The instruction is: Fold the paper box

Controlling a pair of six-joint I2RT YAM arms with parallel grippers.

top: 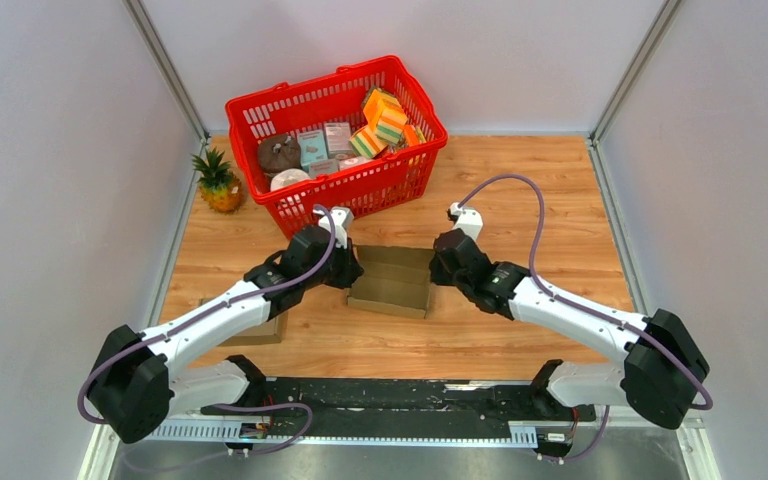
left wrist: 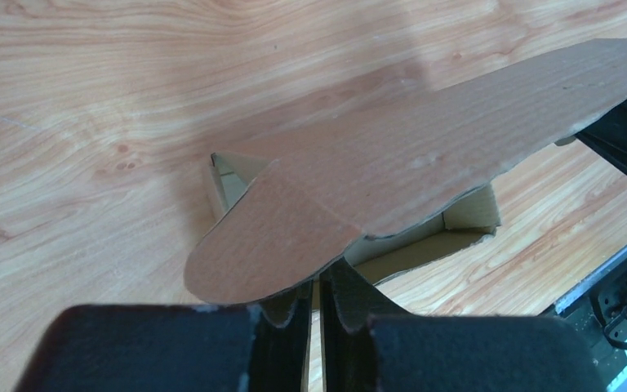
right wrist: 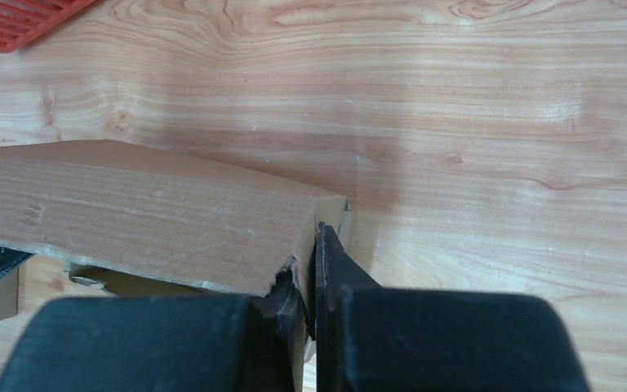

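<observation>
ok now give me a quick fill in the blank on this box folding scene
1. The basket behind the cardboard box is coloured ___.
2. The fruit standing on the table just left of the basket is a ___.
3. The left gripper and the right gripper each pinch a flap of the ___.
Missing words: red; pineapple; box.
</observation>
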